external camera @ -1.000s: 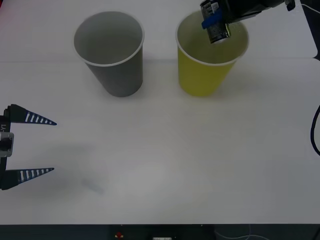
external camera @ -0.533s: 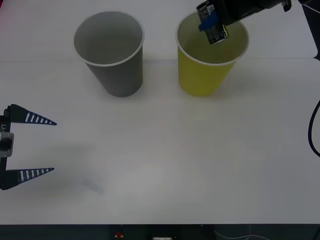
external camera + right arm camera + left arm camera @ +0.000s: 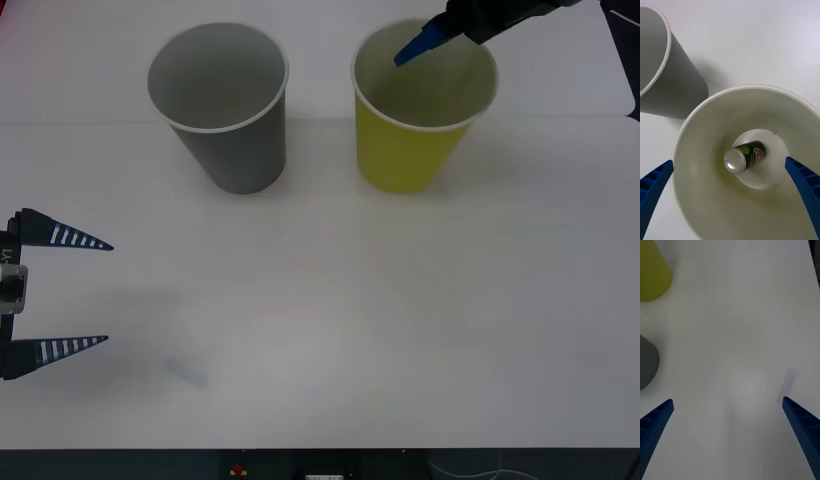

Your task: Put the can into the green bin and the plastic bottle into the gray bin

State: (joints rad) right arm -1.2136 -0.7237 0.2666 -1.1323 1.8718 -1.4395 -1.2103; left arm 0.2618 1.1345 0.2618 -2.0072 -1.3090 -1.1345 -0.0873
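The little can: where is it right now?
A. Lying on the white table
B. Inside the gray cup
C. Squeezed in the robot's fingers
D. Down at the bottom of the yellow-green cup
D. The right wrist view looks straight down into the yellow-green cup, and the can sits on its bottom, with the open right gripper above the rim.

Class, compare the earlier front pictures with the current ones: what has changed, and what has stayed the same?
The right end effector, above the green bin, has let go of the can; its fingers are now open, and the can has dropped to the bottom of the green bin, leaning on its side. The left end effector, the gray bin and the green bin stayed as they were.
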